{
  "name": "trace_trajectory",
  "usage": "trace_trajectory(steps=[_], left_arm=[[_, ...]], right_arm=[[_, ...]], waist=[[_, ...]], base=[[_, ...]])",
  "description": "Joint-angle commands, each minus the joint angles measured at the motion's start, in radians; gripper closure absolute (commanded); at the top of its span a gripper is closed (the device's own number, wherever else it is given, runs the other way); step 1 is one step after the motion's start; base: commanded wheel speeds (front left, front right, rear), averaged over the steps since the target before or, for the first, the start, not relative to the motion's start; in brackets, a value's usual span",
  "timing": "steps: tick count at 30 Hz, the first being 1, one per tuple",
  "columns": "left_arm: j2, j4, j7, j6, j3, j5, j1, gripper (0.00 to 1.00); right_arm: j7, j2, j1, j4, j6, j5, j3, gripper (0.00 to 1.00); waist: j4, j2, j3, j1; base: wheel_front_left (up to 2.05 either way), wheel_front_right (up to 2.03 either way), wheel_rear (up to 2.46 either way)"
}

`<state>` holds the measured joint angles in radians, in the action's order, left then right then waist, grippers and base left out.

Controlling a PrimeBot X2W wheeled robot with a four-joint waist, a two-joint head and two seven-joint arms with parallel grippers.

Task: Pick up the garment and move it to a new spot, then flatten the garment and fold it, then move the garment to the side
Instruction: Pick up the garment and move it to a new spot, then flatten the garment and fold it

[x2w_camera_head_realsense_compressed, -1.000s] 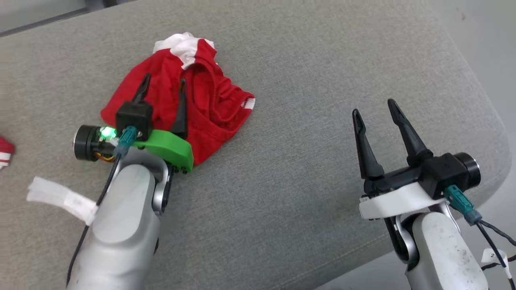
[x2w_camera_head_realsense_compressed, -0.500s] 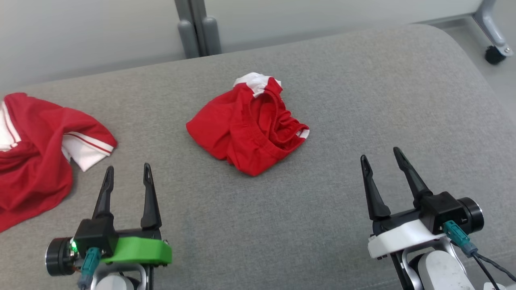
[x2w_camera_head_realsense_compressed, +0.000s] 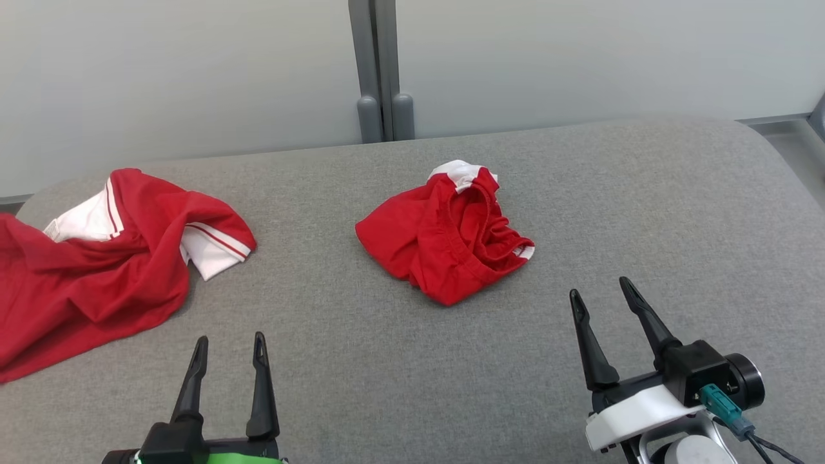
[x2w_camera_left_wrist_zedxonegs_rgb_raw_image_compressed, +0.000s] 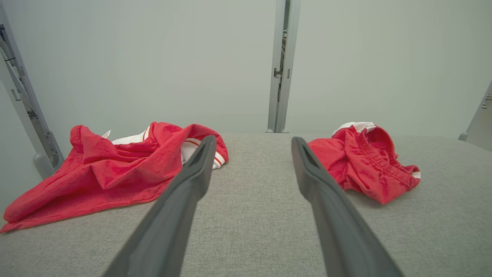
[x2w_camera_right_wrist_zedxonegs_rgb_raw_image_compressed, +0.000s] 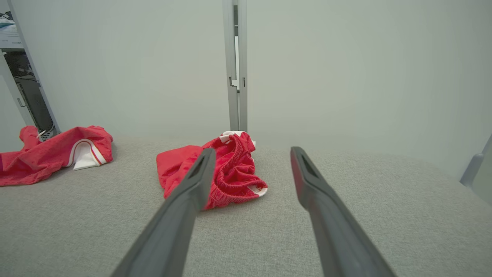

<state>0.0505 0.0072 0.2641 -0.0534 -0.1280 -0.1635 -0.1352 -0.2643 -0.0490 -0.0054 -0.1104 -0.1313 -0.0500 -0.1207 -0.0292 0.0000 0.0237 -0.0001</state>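
Note:
A crumpled red garment (x2w_camera_head_realsense_compressed: 445,245) with a white band lies in a heap in the middle of the grey padded surface (x2w_camera_head_realsense_compressed: 387,374). It also appears in the left wrist view (x2w_camera_left_wrist_zedxonegs_rgb_raw_image_compressed: 361,165) and the right wrist view (x2w_camera_right_wrist_zedxonegs_rgb_raw_image_compressed: 234,169). My left gripper (x2w_camera_head_realsense_compressed: 231,337) is open and empty near the front edge, well short of the garment and to its left. My right gripper (x2w_camera_head_realsense_compressed: 599,287) is open and empty too, a little in front of the garment and to its right. The wrist views show mostly bare grey fabric between the open left gripper (x2w_camera_left_wrist_zedxonegs_rgb_raw_image_compressed: 253,139) fingers and part of the red garment between the right gripper (x2w_camera_right_wrist_zedxonegs_rgb_raw_image_compressed: 252,149) fingers, beyond the tips.
A second, larger red garment with white trim (x2w_camera_head_realsense_compressed: 97,270) sprawls at the left end of the surface. A pale wall with a grey post (x2w_camera_head_realsense_compressed: 380,71) runs behind. The surface's rounded right edge (x2w_camera_head_realsense_compressed: 793,187) drops toward the floor.
The head camera has tilted up, so the whole picture shifted. My left gripper, which stood over the middle garment a second ago, has drawn back from it, still open. The right gripper stays open.

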Motion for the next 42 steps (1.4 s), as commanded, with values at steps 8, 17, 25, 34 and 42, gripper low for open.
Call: trace_trajectory(steps=[8, 17, 25, 34, 42], left_arm=[[0.000, -0.004, 0.000, -0.010, -0.013, 0.018, 0.014, 0.00], [0.000, 0.012, 0.000, -0.020, -0.021, 0.020, 0.025, 0.00], [0.000, 0.020, 0.000, -0.026, -0.029, 0.023, 0.026, 0.00], [0.001, 0.081, 0.000, 0.000, -0.069, -0.042, 0.050, 0.00], [0.001, 0.251, 0.000, 0.100, -0.252, -0.107, 0.215, 0.00]], right_arm=[[0.000, -0.003, 0.003, -0.009, 0.001, -0.002, -0.003, 0.00], [0.000, -0.003, 0.006, -0.013, 0.001, 0.003, -0.009, 0.00], [0.000, -0.003, 0.006, -0.020, 0.001, 0.007, -0.010, 0.00], [0.000, -0.003, -0.007, 0.003, 0.001, 0.006, -0.003, 0.00], [0.000, -0.002, -0.040, 0.038, 0.001, -0.004, 0.025, 0.00]], waist=[[0.008, 0.0000, 0.013, 0.0001], [0.004, 0.0000, 0.017, 0.0001], [0.004, 0.0000, 0.022, 0.0001], [-0.016, 0.0000, 0.001, 0.0001], [-0.079, 0.0000, -0.084, 0.0001]], base=[[0.00, 0.00, 0.00], [0.00, 0.00, 0.00], [0.00, 0.00, 0.00], [0.00, 0.00, 0.00], [0.00, 0.00, 0.00]])
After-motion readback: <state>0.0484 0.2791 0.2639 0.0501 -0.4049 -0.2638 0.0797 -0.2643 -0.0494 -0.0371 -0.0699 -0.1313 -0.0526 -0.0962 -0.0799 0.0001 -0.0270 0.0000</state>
